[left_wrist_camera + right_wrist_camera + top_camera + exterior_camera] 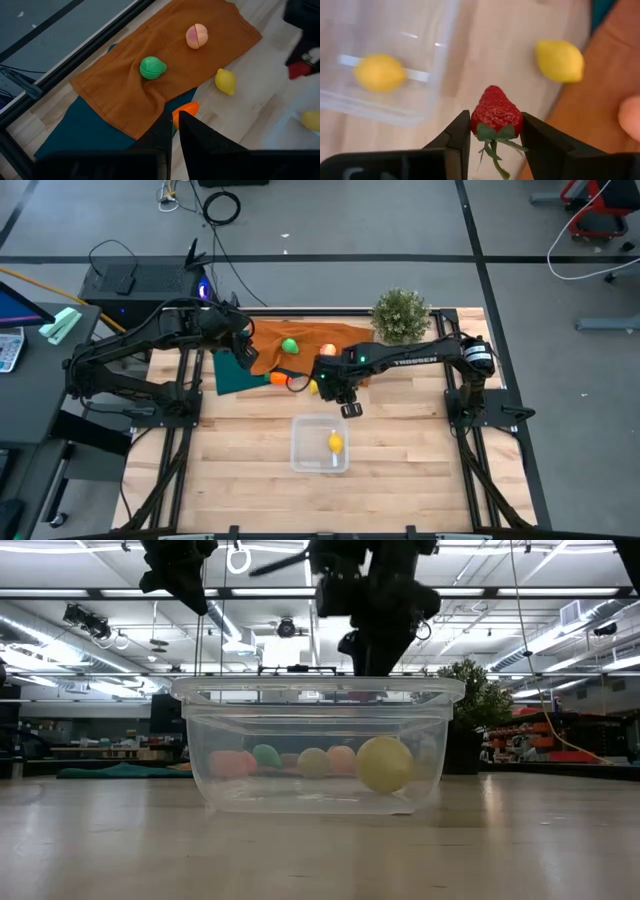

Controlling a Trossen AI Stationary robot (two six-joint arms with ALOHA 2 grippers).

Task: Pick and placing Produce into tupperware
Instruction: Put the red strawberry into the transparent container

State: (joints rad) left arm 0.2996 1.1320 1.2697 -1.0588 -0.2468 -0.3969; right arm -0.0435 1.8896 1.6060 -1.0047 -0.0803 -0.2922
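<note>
Hanging above the bench [240, 430], the right gripper [495, 131] is clenched on the strawberry [496, 115], with the tupperware [320, 444] just ahead of it, one lemon [336, 443] inside. Behind this gripper lie the other lemon [225, 81] and the orange cloth [165, 65] bearing peach [196, 36] and green fruit [152, 67]. The left gripper [174, 131], fingers pressed together, hovers over the carrot [185, 111].
</note>
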